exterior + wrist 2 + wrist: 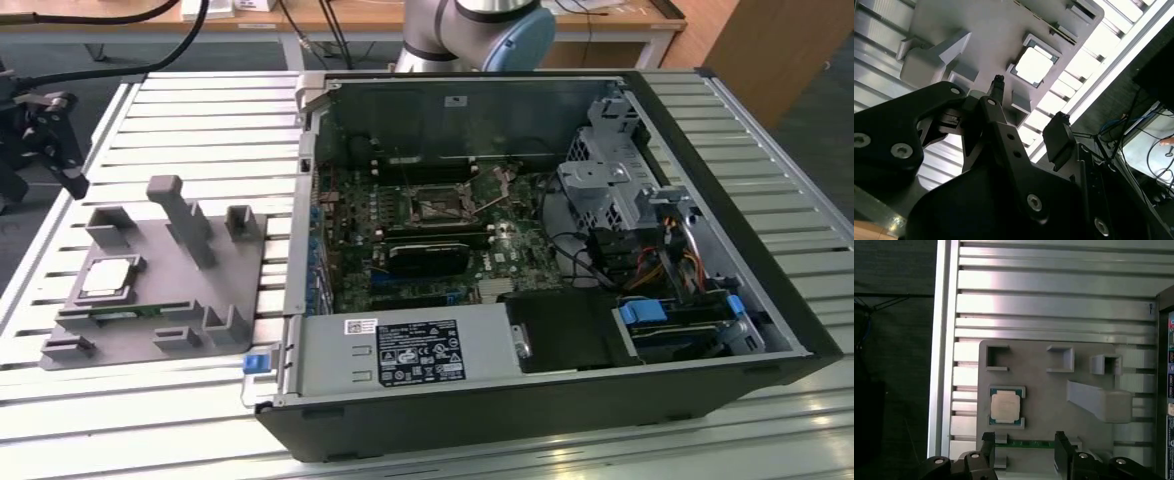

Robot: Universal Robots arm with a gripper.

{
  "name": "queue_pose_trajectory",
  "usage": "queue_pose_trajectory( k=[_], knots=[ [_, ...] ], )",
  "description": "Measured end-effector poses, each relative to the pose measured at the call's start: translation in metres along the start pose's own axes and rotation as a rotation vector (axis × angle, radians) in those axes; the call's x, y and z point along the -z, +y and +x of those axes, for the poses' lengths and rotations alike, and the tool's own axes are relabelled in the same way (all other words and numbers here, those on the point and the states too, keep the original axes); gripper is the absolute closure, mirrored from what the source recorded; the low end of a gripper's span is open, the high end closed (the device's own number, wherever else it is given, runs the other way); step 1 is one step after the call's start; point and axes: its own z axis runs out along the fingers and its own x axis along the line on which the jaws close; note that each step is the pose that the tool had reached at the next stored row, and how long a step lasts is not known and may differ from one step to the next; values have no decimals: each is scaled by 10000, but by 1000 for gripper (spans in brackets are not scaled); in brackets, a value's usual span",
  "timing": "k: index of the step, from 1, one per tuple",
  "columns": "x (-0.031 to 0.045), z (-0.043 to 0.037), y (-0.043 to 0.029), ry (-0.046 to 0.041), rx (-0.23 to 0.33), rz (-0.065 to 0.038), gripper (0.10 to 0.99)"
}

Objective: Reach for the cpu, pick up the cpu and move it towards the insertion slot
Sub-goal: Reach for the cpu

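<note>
Lying flat, metal top up, in a square pocket of the grey fixture plate (1054, 370): the cpu (1005, 406). Boxed in by low corner walls, presumably to keep it square and easy to find, with bare edges left for a pinch from above. Untouched so far.

Poised off the back-left corner of that plate, in the exterior view, with the gripper (1025, 452) empty, fingers (998, 87) spread wide and nothing between them. Short of the chip as yet. Lined up, in the first wrist view, more with the thin green circuit strip (1026, 443) than with the cpu just beyond it. Hard to judge the height above the plate; probably clear of it.

Well apart from all this, inside the open computer case (747, 200): the insertion slot (438, 207), a shiny frame round a dark centre on the motherboard, just beside the larger black block (427, 258).

Close to the pocket, a tall upright post (180, 215) and lower blocks on the same plate, near enough to snag a finger on a careless approach. Between plate and socket, the case's side wall (304, 200), standing above the board. Toward the exterior view's right of the socket, a metal drive cage (601, 180) and a tangle of cables (667, 265). Under everything, a slatted aluminium table (200, 110).
</note>
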Motion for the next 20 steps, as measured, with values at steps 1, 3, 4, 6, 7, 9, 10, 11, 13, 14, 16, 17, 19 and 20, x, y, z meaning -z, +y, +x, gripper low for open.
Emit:
queue_pose_trajectory(
  k=[1, 3, 4, 6, 7, 9, 10, 11, 13, 14, 16, 17, 19, 20],
  knots=[
    [-11, 2, 0, 0, 0, 0, 494],
    [-37, 7, -1, -1, -1, 0, 494],
    [-51, 10, -1, 0, -1, 0, 494],
    [-80, 15, -3, -1, 0, 0, 494],
    [-94, 17, -3, -1, 0, 0, 494],
    [-123, 20, -4, -1, -1, 0, 494],
    [-137, 20, -5, -1, 0, 0, 494],
    [-151, 20, -5, -1, 0, 0, 494],
    [-180, 22, -6, -1, -1, 0, 494],
    [-194, 25, -7, 0, 0, 0, 494],
    [-225, 31, -8, 0, 2, 0, 494],
    [-241, 36, -8, 0, 3, 0, 494],
    [-276, 48, -11, 0, 3, 0, 494],
    [-295, 56, -12, -1, 3, -1, 494]
  ],
)
